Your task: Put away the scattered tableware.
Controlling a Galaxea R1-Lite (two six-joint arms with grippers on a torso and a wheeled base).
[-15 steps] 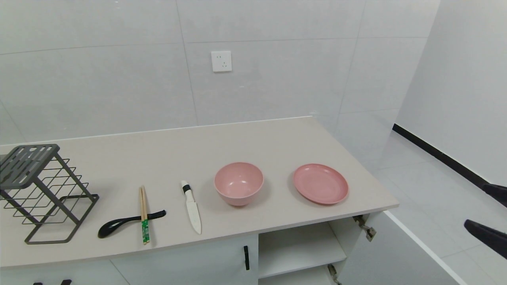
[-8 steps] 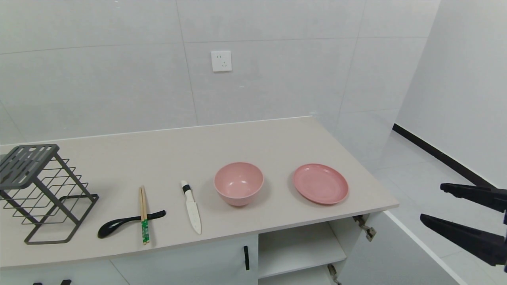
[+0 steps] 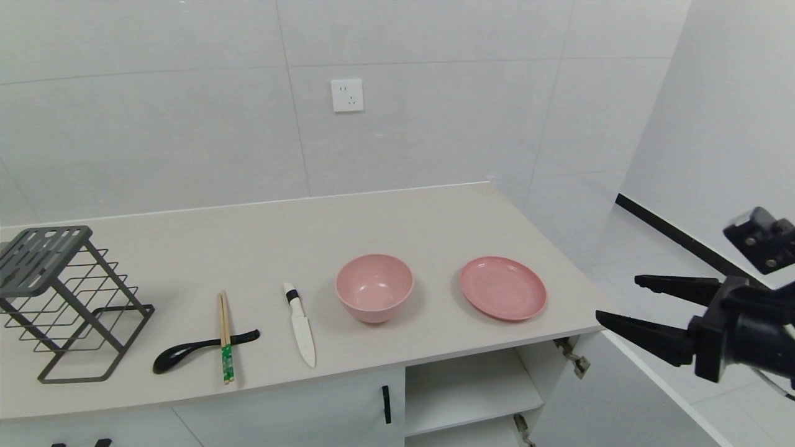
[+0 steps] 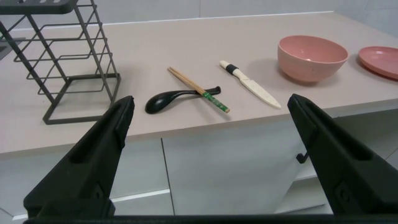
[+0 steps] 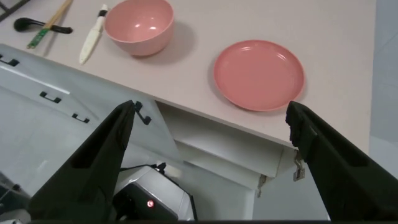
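Plate (image 3: 502, 288) on counter (image 3: 372, 217), right of bowl (image 3: 374, 287) | right gripper (image 3: 617, 298) beyond counter's right edge, fingers apart | left gripper (image 4: 210, 99) fingers apart

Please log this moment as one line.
right gripper: open, beside counter end near pink plate | left gripper: open, facing counter | held: nothing

A white tiled wall (image 3: 466, 124) backs a beige counter (image 3: 404, 223).
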